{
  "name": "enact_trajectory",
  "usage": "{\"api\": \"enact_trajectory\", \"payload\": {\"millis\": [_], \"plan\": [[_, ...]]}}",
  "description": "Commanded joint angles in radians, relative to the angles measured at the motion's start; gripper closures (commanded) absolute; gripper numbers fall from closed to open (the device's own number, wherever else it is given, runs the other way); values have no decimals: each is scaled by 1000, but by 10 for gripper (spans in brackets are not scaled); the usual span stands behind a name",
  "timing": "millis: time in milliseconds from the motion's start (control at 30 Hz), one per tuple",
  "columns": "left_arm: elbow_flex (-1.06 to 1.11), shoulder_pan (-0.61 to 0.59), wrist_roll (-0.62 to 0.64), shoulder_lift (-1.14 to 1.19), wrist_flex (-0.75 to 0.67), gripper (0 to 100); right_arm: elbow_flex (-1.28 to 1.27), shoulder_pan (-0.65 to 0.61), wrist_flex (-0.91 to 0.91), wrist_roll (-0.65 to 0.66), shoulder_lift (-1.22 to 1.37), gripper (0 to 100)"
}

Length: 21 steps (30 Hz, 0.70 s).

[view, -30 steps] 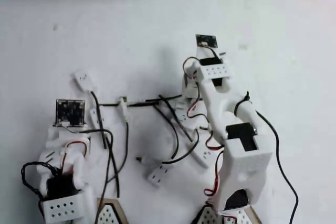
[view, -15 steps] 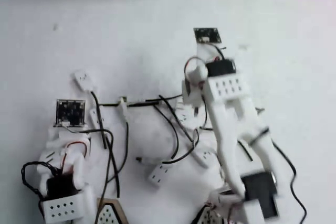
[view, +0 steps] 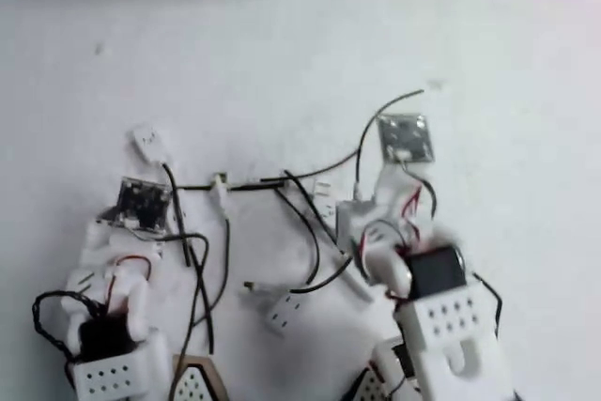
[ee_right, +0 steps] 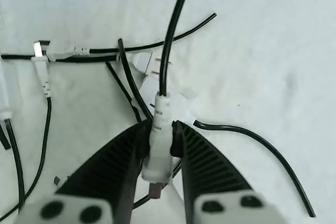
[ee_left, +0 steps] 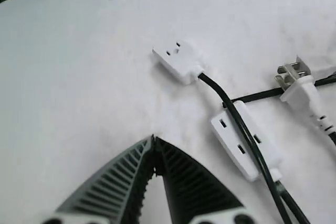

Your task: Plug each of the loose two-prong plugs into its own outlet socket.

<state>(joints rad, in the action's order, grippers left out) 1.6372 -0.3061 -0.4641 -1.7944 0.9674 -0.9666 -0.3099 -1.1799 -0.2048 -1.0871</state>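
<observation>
My right gripper (ee_right: pixel 159 148) is shut on a white two-prong plug (ee_right: pixel 159 129), whose prongs point back between the fingers. Its black cable (ee_right: pixel 169 35) rises away from it. In the high view this gripper (view: pixel 355 218) sits at the centre right, over a tangle of cords and white sockets (view: pixel 285 312). My left gripper (ee_left: pixel 154 142) is shut on nothing, just short of a white outlet socket (ee_left: pixel 176 59). A second socket (ee_left: pixel 244 140) and a loose plug (ee_left: pixel 294 80) with bare prongs lie beside it. That plug (view: pixel 221 185) lies mid-table in the high view.
Black cords (view: pixel 305 223) cross the table's middle between both arms. Another socket (view: pixel 148 143) lies at the far left, ahead of the left arm (view: pixel 113 326). The white table (view: pixel 282 53) stretches bare toward the back edge.
My right arm has drawn back toward the front edge, taking the plug and its cable along. The left arm has turned slightly to the right.
</observation>
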Motion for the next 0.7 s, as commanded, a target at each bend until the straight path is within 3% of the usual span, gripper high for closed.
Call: {"api": "enact_trajectory", "payload": {"millis": [0,333,567,667], "plan": [[-150,-4,12,-13,74,976,-35,88,62,-18,-105,981],[-428,111,9,48,299,976,-213,148,243,-75,-134,981],[-614,140,11,591,239,975,-233,143,243,-75,-136,981],[-723,136,12,828,230,910,-244,133,257,-75,-134,981]]}}
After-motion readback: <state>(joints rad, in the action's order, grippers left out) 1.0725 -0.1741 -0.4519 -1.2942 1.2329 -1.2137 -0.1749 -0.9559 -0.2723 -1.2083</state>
